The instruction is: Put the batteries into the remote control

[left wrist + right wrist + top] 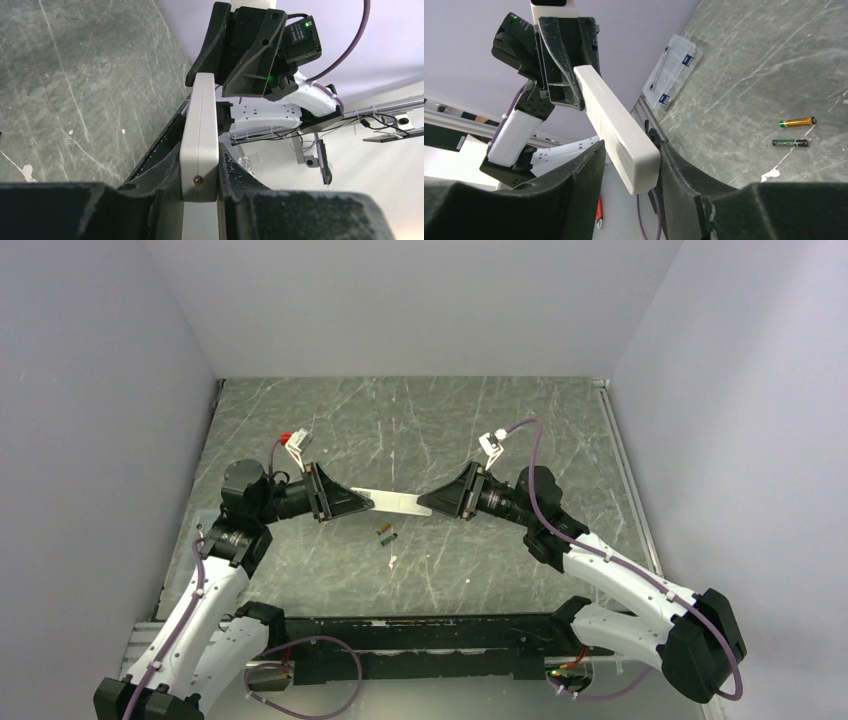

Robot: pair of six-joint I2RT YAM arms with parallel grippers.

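The remote control (pixel 395 502), a slim white bar, hangs level above the table between both arms. My left gripper (pixel 365 500) is shut on its left end; in the left wrist view both pads press the remote's (pixel 201 125) sides at the left gripper (pixel 199 152). My right gripper (pixel 425 506) surrounds the other end. In the right wrist view the remote (pixel 611 115) rests against one finger of the right gripper (pixel 631 147), with a gap to the other. The batteries (pixel 385 535) lie on the table below: one orange-gold (pixel 797 121), one greenish (pixel 790 143).
A clear plastic box (pixel 672 70) lies at the table's left edge. A small white fleck (pixel 392 560) sits just in front of the batteries. Grey walls close in the table on three sides.
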